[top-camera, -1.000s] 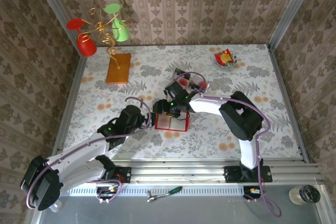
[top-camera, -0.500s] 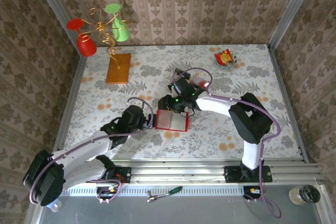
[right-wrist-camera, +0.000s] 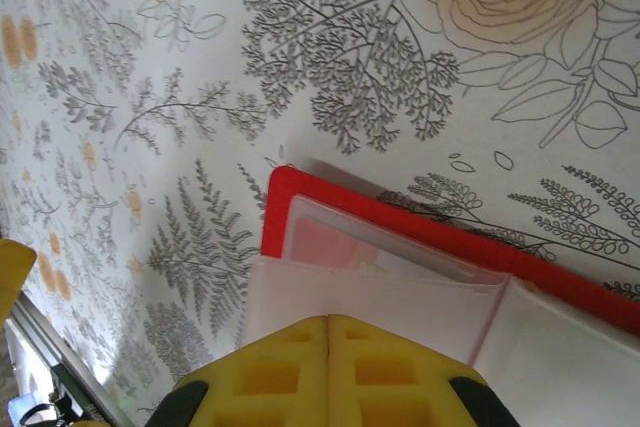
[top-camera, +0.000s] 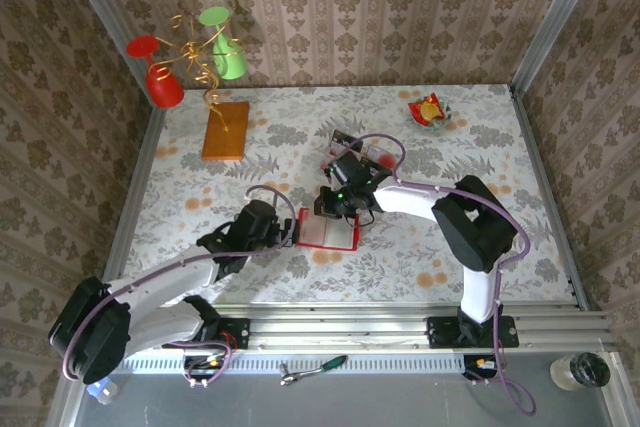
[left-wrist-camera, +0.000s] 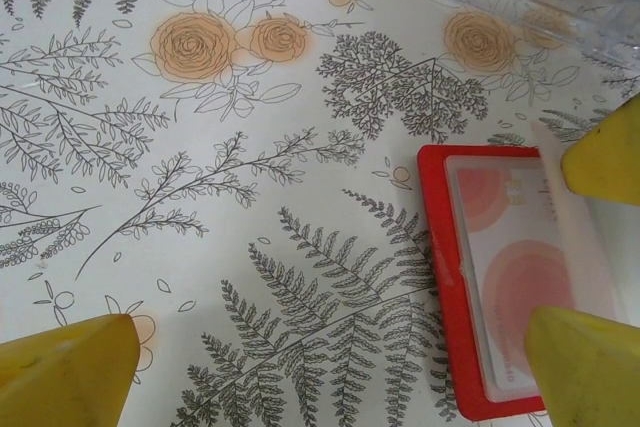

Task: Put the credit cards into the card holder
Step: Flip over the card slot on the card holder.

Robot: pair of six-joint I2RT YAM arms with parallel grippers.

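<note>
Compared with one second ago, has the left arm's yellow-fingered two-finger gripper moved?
Yes. The left gripper has moved down, still open, by the left edge of the flat bright-red card holder, which stays put.

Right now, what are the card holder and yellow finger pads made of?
Card holder: likely plastic or faux leather, smooth red rim, clear glossy pockets. Pads of the right gripper: probably foam or rubber, matte yellow, moulded square recesses.
</note>
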